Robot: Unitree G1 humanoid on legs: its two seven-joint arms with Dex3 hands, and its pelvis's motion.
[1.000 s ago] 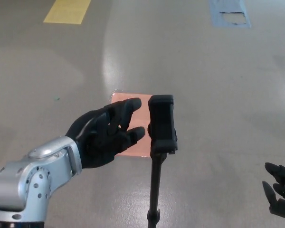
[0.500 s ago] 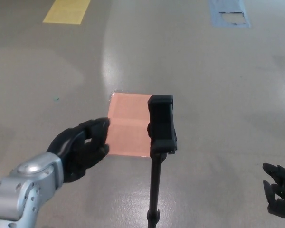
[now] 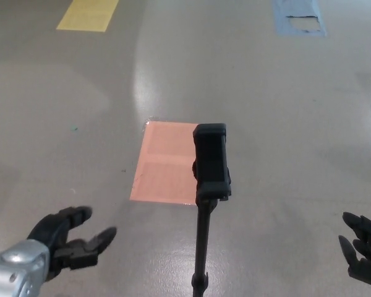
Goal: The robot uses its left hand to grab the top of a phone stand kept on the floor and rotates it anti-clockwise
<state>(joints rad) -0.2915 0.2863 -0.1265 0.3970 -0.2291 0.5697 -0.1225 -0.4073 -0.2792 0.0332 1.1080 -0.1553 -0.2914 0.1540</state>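
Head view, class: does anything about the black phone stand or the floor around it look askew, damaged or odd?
Nothing stands out. The black phone stand stands upright on its pole before a flat pinkish floor patch; both black hands hang apart from it.

Left black three-fingered hand (image 3: 71,244) low at the bottom-left corner of the head view, on a silver metal wrist cuff (image 3: 15,272) that enters from the lower left edge. Fingers spread apart, holding nothing; one finger points up and right, another reaches right. Right black hand (image 3: 363,249) at the bottom-right edge, only partly in frame. Its visible fingers are splayed apart and empty. Both hands well apart from each other.
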